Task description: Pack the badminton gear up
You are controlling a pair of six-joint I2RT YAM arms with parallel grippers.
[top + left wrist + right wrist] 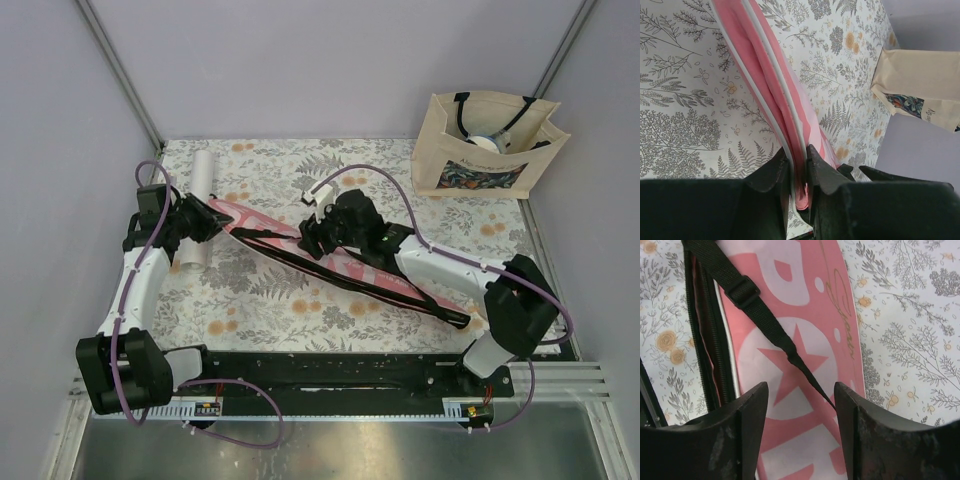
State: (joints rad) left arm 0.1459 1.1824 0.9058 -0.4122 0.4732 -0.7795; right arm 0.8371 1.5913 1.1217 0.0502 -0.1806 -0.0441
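A beige tote bag [487,150] stood upright at the far right corner of the floral-patterned bench [270,300]. Its mouth was open, and a dark flowered panel [480,176] was printed across its front.

You are working in a robot lab cell: plain lilac-grey wall panels [320,60] set in metal corner posts [118,70] box in the floral-patterned worktop [260,300]. The left arm [135,285] and right arm [450,268] stand on a black rail [330,368] along its near edge, trailing purple cables [240,425].
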